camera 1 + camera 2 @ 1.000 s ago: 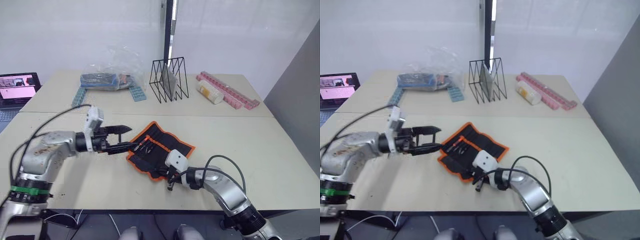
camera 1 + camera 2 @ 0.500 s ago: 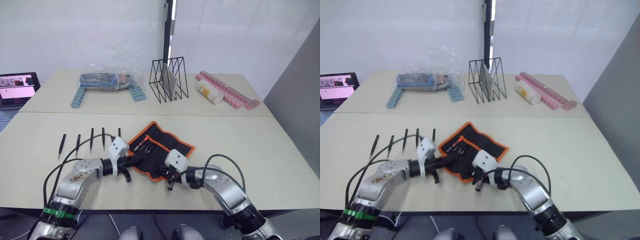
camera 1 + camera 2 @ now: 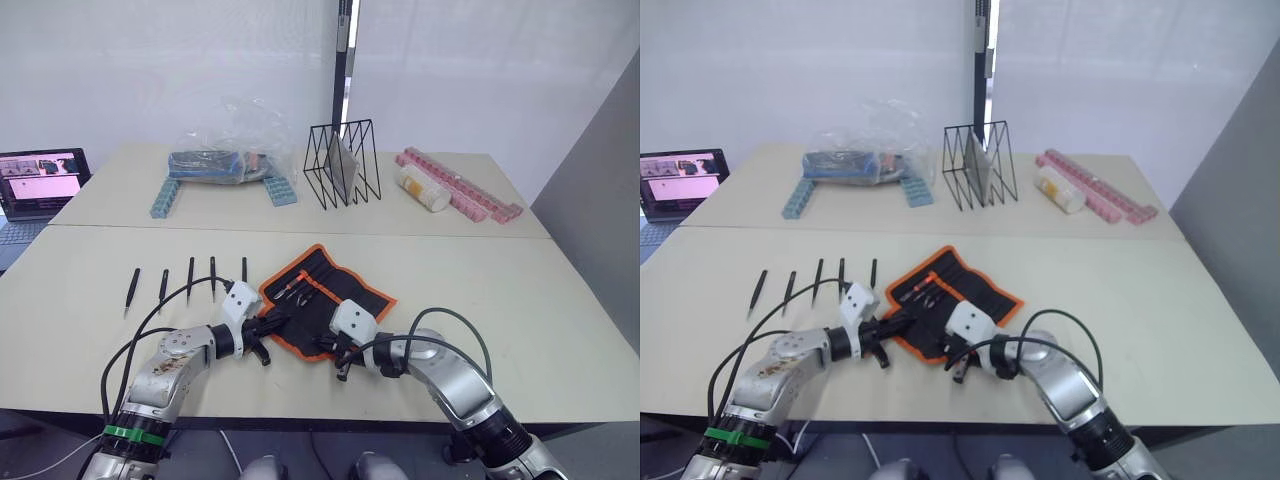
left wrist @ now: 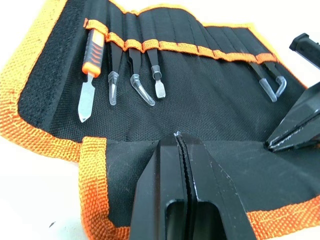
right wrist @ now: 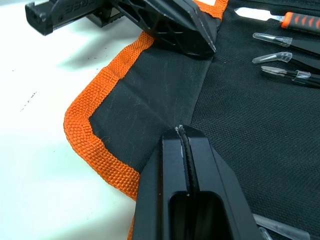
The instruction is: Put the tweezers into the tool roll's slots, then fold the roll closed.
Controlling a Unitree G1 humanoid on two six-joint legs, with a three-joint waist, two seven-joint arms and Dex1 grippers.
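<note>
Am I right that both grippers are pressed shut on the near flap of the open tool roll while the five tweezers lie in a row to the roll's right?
Not quite: the five tweezers lie to the robot's left of the tool roll, as the left eye view shows. The rest holds: the left gripper and the right gripper are both shut on the roll's near flap.

Beige table (image 3: 520,290) with tool roll (image 3: 330,295), five tweezers (image 3: 190,278), wire rack (image 3: 342,163), laptop (image 3: 40,185)
</note>
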